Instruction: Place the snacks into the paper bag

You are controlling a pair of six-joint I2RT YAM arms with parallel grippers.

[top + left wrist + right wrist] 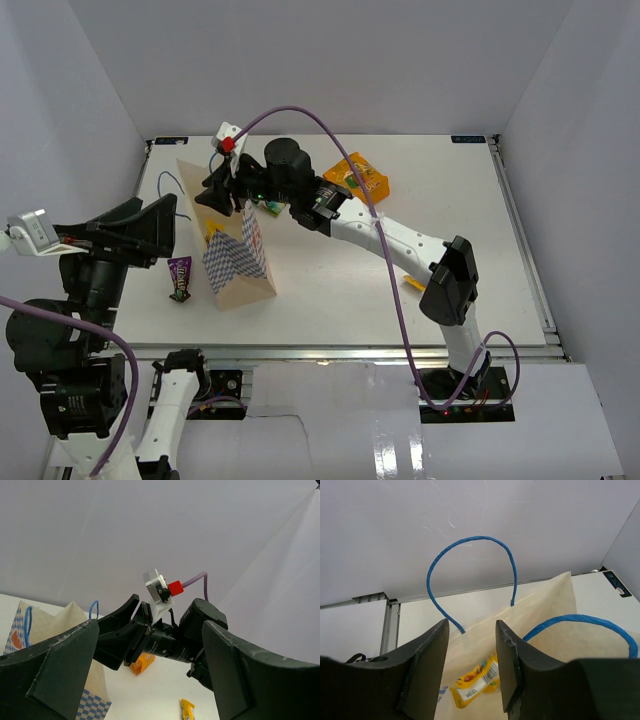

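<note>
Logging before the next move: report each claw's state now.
Left claw: open, empty.
Right claw: open over the paper bag, holding nothing; a yellow packet lies inside below it.

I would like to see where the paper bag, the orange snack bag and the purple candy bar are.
paper bag (229, 262), top view, its checkered side.
orange snack bag (373, 182), top view, its right half.
purple candy bar (180, 278), top view, its middle.

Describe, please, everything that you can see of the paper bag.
The paper bag is tan kraft paper with a blue-and-white checkered side and two thin blue string handles. It stands on the white table, left of centre, with its mouth open. A yellow packet lies inside. The right gripper hovers open over the mouth and, as far as shows, does not touch it.
</note>
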